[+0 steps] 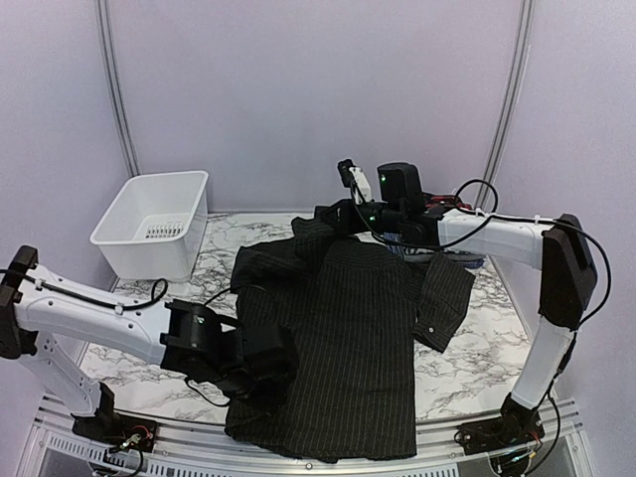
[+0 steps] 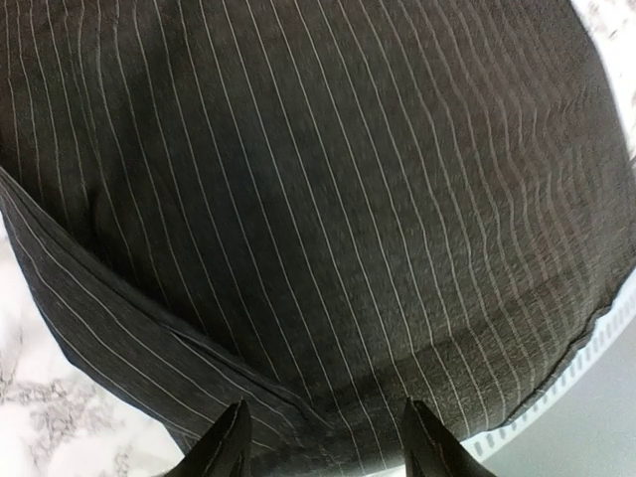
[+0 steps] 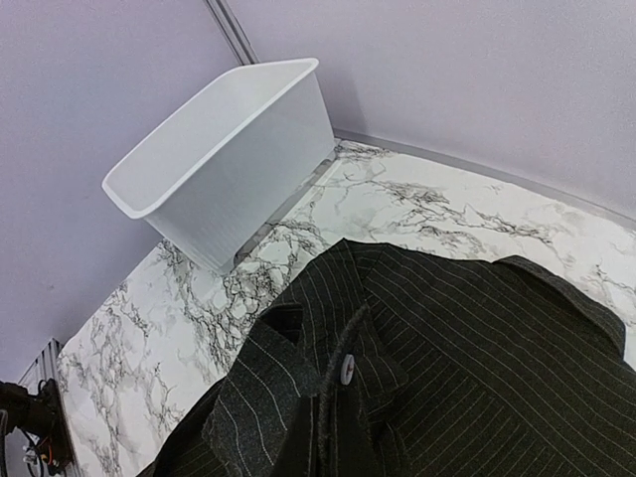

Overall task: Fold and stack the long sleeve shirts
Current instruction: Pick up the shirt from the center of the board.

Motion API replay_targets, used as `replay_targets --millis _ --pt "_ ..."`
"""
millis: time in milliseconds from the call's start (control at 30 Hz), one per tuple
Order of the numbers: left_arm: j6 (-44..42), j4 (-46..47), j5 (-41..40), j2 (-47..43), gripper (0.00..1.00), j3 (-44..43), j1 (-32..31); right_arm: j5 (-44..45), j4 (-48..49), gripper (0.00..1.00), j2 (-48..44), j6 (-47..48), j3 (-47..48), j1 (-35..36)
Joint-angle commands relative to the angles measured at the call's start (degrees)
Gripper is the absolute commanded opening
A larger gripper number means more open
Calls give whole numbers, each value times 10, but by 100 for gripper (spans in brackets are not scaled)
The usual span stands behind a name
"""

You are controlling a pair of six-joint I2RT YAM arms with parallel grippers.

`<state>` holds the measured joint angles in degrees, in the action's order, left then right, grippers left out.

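The black pinstriped long sleeve shirt lies spread over the marble table, its hem at the near edge. My left gripper hovers low over the shirt's left lower part. In the left wrist view that gripper is open, its two dark fingertips apart just above the striped cloth, with nothing between them. My right gripper is shut on the shirt's sleeve end at the far side. A bunched fold with a white button rises toward the right wrist camera; the fingers themselves are hidden.
A white plastic bin stands at the far left of the table, also seen in the right wrist view. Bits of red and blue cloth peep out under the right arm at the far right.
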<state>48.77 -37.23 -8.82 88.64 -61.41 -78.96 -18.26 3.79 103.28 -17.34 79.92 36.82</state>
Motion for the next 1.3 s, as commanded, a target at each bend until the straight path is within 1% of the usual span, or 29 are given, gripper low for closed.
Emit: replay_targets --millis 0,167,300,467,633,700,767,833,967,1067,1267 --pt "88 -86 -67 49 54 -47 -48 12 -4 0 -5 12 17 4" --pt "119 -125 -94 89 51 -81 -82 14 -2 0 -13 11 9 7" --pt "124 -142 -104 114 49 -100 -96 20 7 0 -22 6 -3 10" --pt "130 -170 -122 135 43 -111 -101 24 11 0 -24 1 -7 13" --pt "139 -186 -140 135 32 -106 -102 28 11 0 -20 1 -1 16" --pt "141 -188 -145 134 23 -105 -103 30 11 0 -17 1 3 16" --pt "141 -191 -151 127 10 -104 -103 31 11 0 -13 4 12 15" --pt "147 -198 -161 109 0 -97 -103 36 4 0 -7 15 30 16" --pt "169 -213 -179 33 0 -64 -103 53 -1 0 13 61 87 14" --pt "171 -213 -174 -32 0 -41 -103 66 -4 0 29 101 145 12" --pt "179 -233 -146 -152 0 6 -99 93 62 0 44 161 185 -2"
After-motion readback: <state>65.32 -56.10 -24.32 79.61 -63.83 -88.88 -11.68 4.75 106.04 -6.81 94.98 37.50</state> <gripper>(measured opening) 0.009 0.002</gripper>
